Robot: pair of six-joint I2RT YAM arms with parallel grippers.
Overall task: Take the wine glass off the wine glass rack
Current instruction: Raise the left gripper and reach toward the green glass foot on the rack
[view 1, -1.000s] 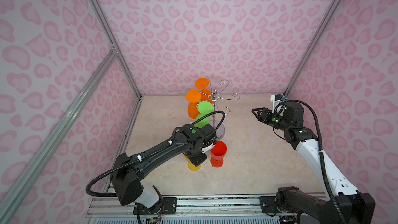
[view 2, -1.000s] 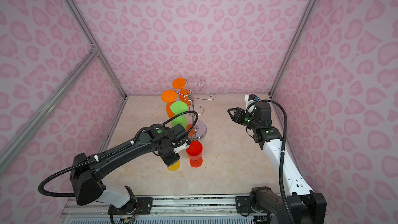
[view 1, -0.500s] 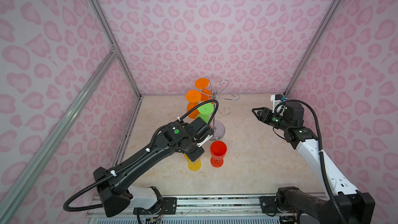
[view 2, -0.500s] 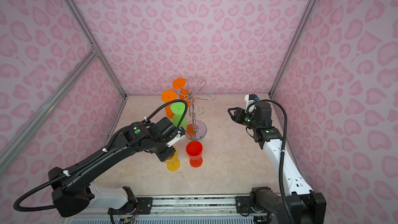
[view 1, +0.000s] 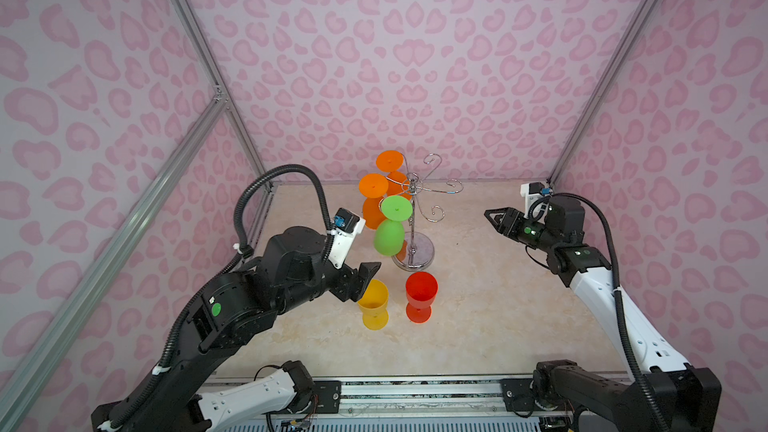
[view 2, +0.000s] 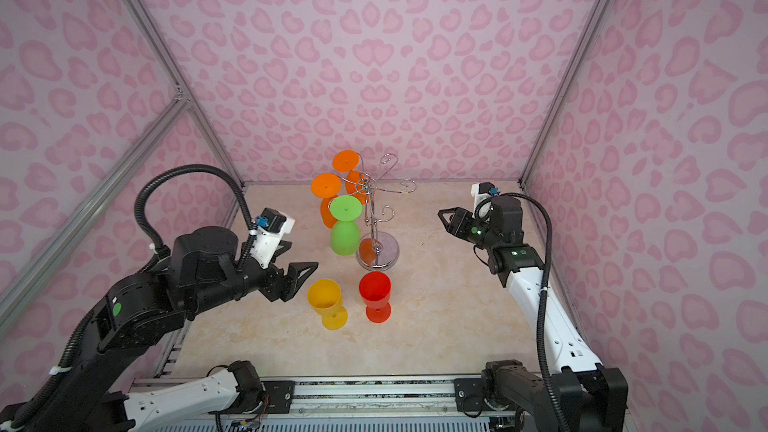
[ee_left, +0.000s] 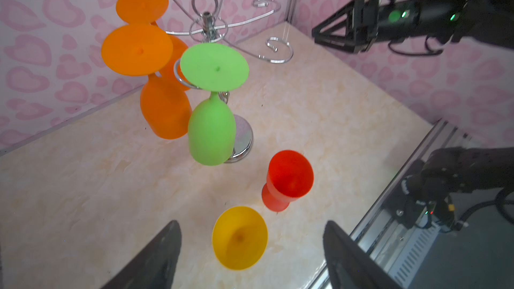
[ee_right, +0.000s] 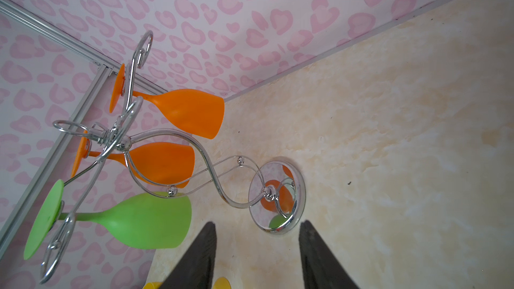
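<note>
- While the left gripper (view 2: 303, 280) hangs high over the table (view 1: 498, 317), its fingers are spread wide and grip nothing. In the left wrist view the yellow wine glass (ee_left: 239, 237) sits in the gap ahead of the two fingers, clear of both.
- In both top views that gripper comes at the yellow wine glass from about 10 o'clock, well above its rim.
- The yellow wine glass stands upright on its foot, mouth up, on the table at about 7 o'clock from the base of the wine glass rack (view 1: 420, 250). It is off the rack and apart from it.
- Just beside it, at its 3 o'clock, the red wine glass (view 1: 421, 292) also stands upright, near the rack's base at 6 o'clock.
- The rack stands upright toward the back middle of the table.
- Three glasses hang upside down by their feet from its scroll arms:
  - the green wine glass (view 1: 390, 236) at about 7 o'clock of the pole
  - the front orange wine glass (view 1: 372, 213) at 9 o'clock
  - the back orange wine glass (view 1: 389, 160) at 11 o'clock
- The rack's other scroll arms reach toward 1, 3 and 5 o'clock.
- The right gripper (view 1: 494, 218) hovers at 3 o'clock of the rack, well apart from it, and points toward 9 o'clock.
- Its fingers stand partly apart with nothing between them. The right wrist view shows only the table and the rack's mirror base beyond the gap.
</note>
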